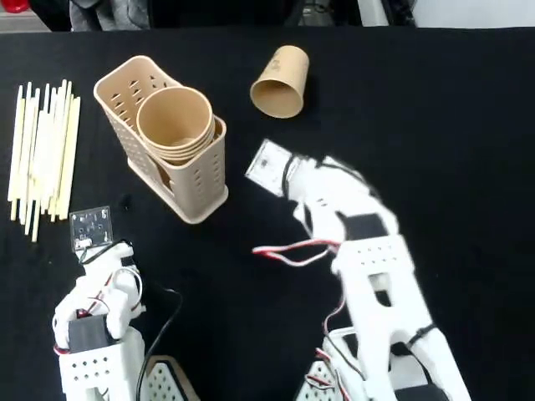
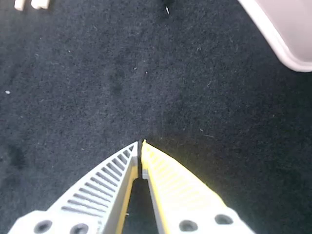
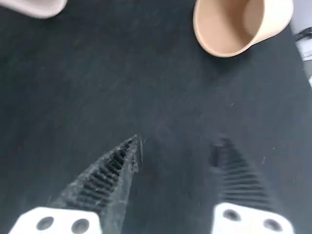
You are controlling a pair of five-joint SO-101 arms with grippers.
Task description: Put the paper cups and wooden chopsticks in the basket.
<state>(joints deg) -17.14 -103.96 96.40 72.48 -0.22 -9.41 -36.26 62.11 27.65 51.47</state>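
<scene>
High view, loose paper cup [image 1: 280, 82]: a smooth tan cone on its side with its mouth toward 6 o'clock. It lies at 2 o'clock from the basket, apart from it.
Stacked cups [image 1: 174, 119]: several nested paper cups stand upright inside the basket, round rims layered and poking above its wall.
Basket [image 1: 201, 180]: beige plastic, oblong with rounded corners and walls pierced by slots. It stands upright, long axis running from 11 to 5 o'clock.
Wooden chopsticks [image 1: 42, 150]: pale thin sticks in a loose flat bundle at 9 o'clock from the basket, near the table's 9 o'clock edge, ends uneven.
Table [image 1: 451, 125]: black matte cloth with fine lint. A wide bare stretch lies toward 3 o'clock.
Right gripper [image 3: 178, 144]: ribbed fingers spread wide with nothing between them, over bare cloth. The cup's mouth lies ahead, well apart.
Left gripper [image 2: 141, 144]: ribbed fingers, one grey and one yellow, pressed together at the tips with nothing between them. It is over bare cloth at 7 o'clock from the basket.
</scene>
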